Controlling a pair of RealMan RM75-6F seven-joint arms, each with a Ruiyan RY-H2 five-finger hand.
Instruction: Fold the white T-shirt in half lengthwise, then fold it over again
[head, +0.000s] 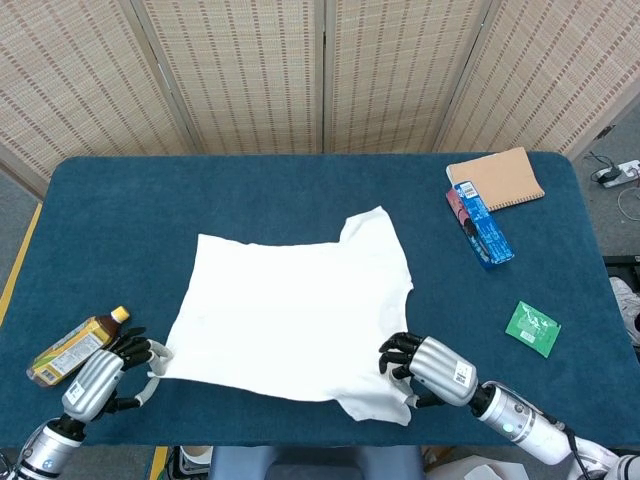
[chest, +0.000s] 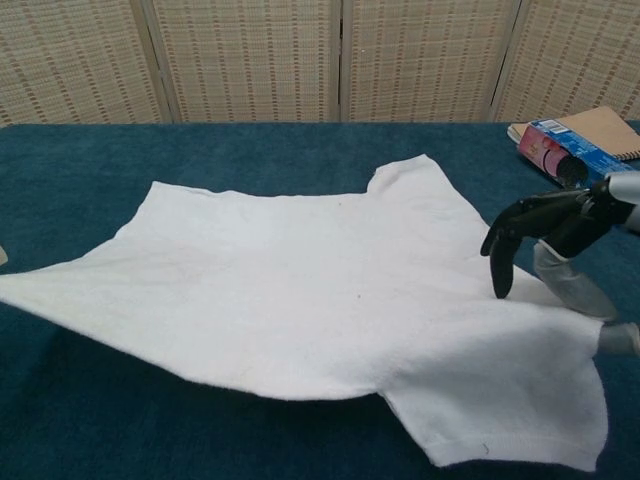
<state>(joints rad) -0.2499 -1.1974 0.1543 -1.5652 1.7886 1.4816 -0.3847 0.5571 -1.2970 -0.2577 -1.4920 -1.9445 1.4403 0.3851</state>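
We see the left hand (head: 95, 372) low at the near left, fingers curled and pinching; the right hand (head: 428, 362) at the near right grips likewise.

No text legible — bottle label (head: 62, 352), box print (head: 482, 224) blurred.
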